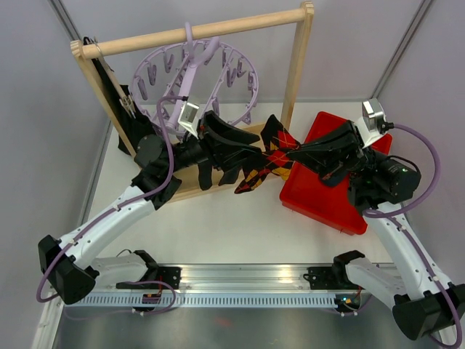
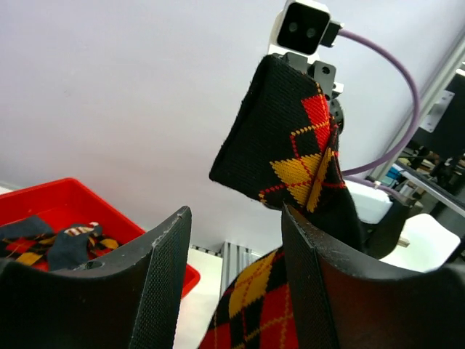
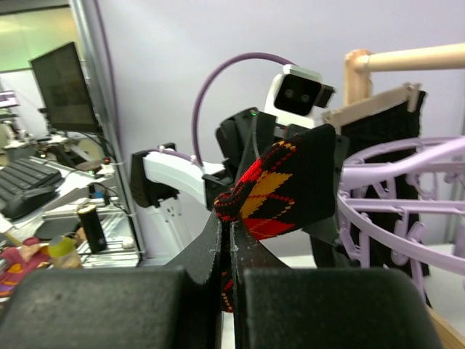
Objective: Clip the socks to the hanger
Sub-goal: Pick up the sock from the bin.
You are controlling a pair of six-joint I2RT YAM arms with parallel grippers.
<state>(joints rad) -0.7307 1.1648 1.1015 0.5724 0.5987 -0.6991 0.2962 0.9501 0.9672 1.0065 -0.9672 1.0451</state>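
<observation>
A white table (image 1: 218, 233) is shown from above, with two arms bolted at its near edge. A wooden rail frame (image 1: 196, 33) stands at the back, and the round lilac hanger (image 1: 196, 73) is hooked over its rail. A red tray (image 1: 327, 196) lies to the right, and more socks (image 2: 51, 243) can be seen in it from the left wrist. Black cloth hangs from a wooden clamp hanger at the left end of the frame's rail.

One argyle sock (image 1: 267, 163) is held in the air between the arms, below and in front of the hanger. It is pinched in the fully closed right gripper (image 3: 227, 233). The left gripper (image 2: 234, 225) is held about half open, with the sock's lower part lying in the gap; no pinch is seen there.

The step in hand is judged to be a shared grasp before clipping. The cuff edge should be kept taut and flat, so that a thin edge is offered to one of the small clips (image 1: 243, 73). The frame's right post and the neighbouring dangling clips are likely to be in the way.
</observation>
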